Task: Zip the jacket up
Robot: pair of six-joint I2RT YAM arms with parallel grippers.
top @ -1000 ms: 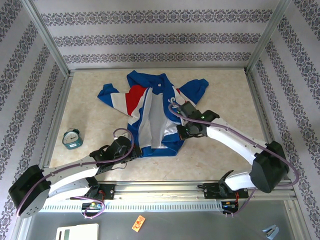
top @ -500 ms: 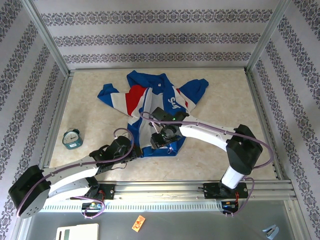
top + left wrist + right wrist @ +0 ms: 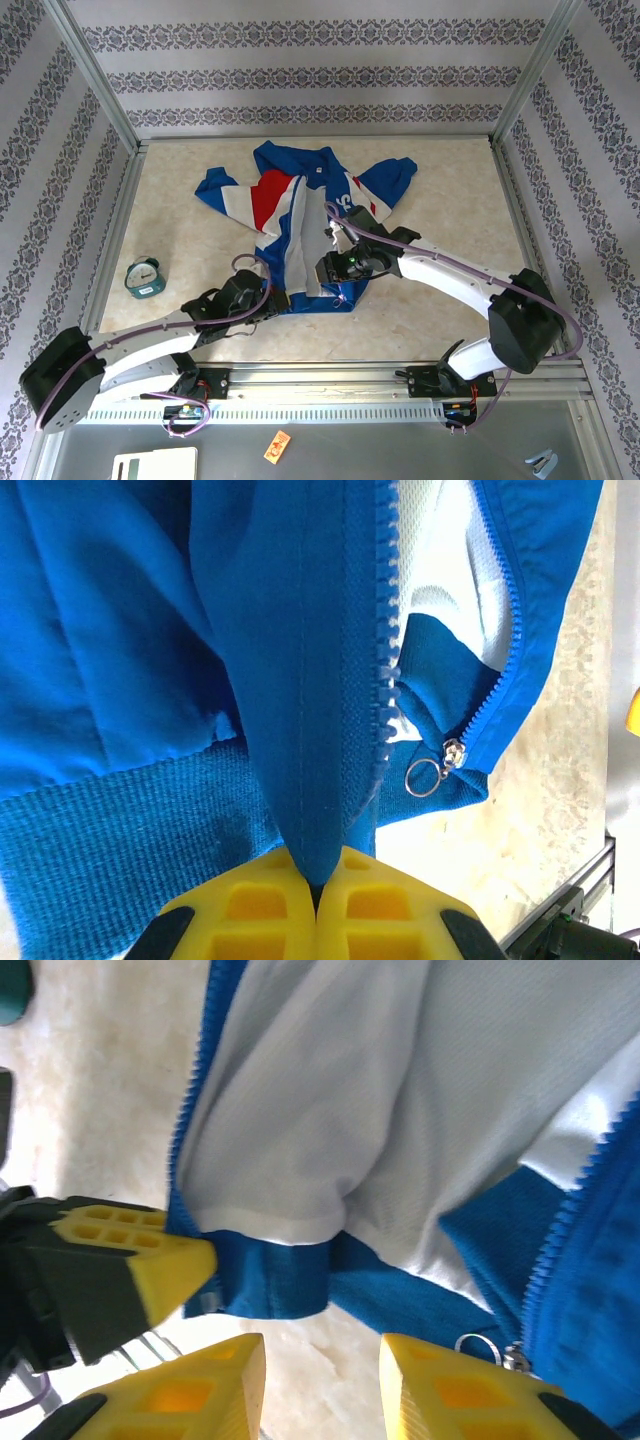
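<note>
Lying flat on the counter [image 3: 450,190], the jacket [image 3: 268,200] has its collar toward the far wall and its hem toward the arms, with a sleeve spread out to each side. Its front is open, showing white lining [image 3: 440,570] between the two blue edges. The left tool [image 3: 272,300] is at the near hem, on the left half of the jacket as the top view shows it. Its yellow fingers [image 3: 250,910] are pressed together on a fold of blue fabric beside one row of zipper teeth [image 3: 385,630], so it is holding the jacket. The zipper pull [image 3: 453,752], with a small metal ring, sits at the bottom of the other row, just beside that fold and apart from the fingers. The right tool [image 3: 326,270] hovers over the hem just to the right of the left tool, jaws partly apart with nothing between them. In the right wrist view the hem and the pull lie just beyond its fingertips, untouched. A small teal clock [image 3: 146,277] stands well apart from the jacket, near the counter's left edge.
</note>
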